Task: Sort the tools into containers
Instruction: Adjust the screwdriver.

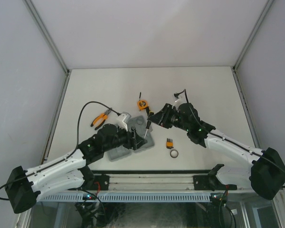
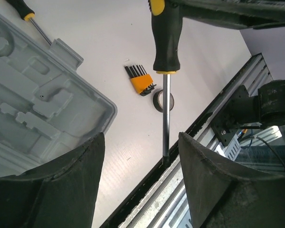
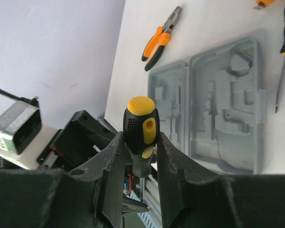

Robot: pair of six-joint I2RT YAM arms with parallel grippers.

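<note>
Right end effector (image 3: 140, 142) angled inward, clamping screwdriver (image 3: 141, 109) handle; left end effector (image 2: 141, 152) wide over case (image 3: 228, 109).

left gripper (image 2: 141, 147) is spread wide, both dark fingers (image 2: 61, 185) at the bottom of frame. a screwdriver (image 2: 166, 42) hangs upright in the gap. it has a black handle with a yellow bit up top, and the shaft tip sits between the fingers, not pinched. a dark chunk of the right arm (image 2: 228, 12) covers its top end. the open grey case (image 2: 85, 102) is on the left, moulded recesses showing. on the white table (image 2: 99, 38) beside it lies the bit set (image 2: 141, 80), with the dark ring (image 2: 156, 102) just next to it, partly behind the shaft. a second screwdriver (image 2: 26, 12) lies top left.
</note>
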